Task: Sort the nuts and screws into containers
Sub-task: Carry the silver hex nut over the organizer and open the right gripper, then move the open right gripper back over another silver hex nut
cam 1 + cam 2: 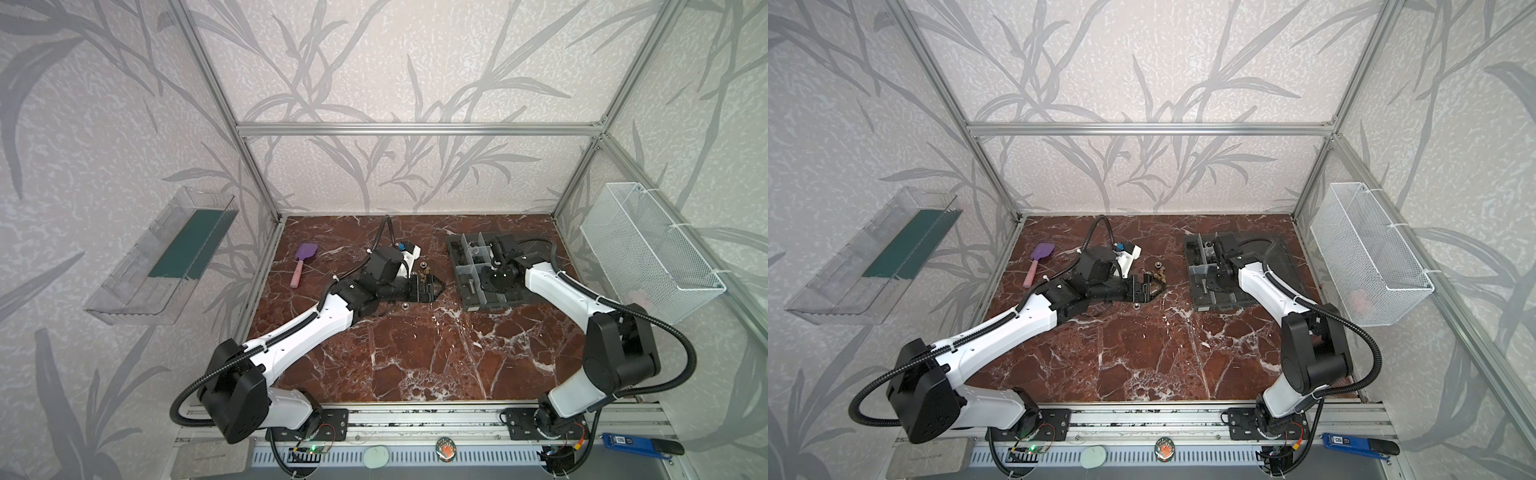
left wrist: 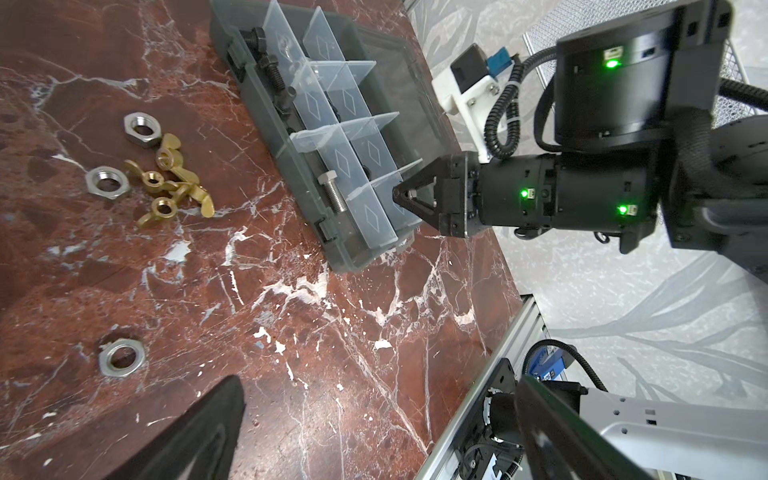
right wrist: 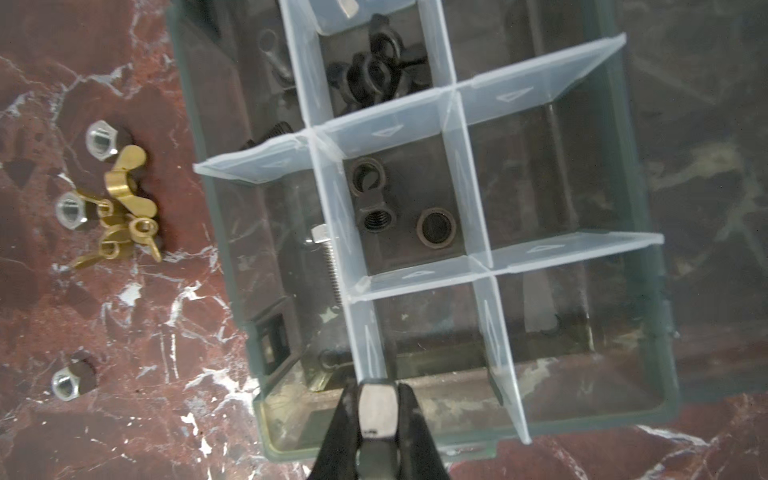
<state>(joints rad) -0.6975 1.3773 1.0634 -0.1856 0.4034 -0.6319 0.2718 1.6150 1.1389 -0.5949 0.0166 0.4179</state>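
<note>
Silver nut (image 3: 375, 409): clamped in my right gripper (image 3: 377, 390), above a divider end inside box (image 3: 648, 257). Black nuts (image 3: 374, 199) just ahead; brass nuts (image 3: 124, 199) well aside on table.

table (image 1: 415, 353) with box (image 2: 286, 174), nuts (image 2: 107, 183), maybe spatula (image 1: 306, 252)

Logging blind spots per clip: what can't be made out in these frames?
Top views: organizer box compartments, partly under the right arm; brass wing nuts, too small to count.
Right wrist view: black nuts, an uncountable dark tangle; hex nut, bore hidden inside the right gripper.
</note>
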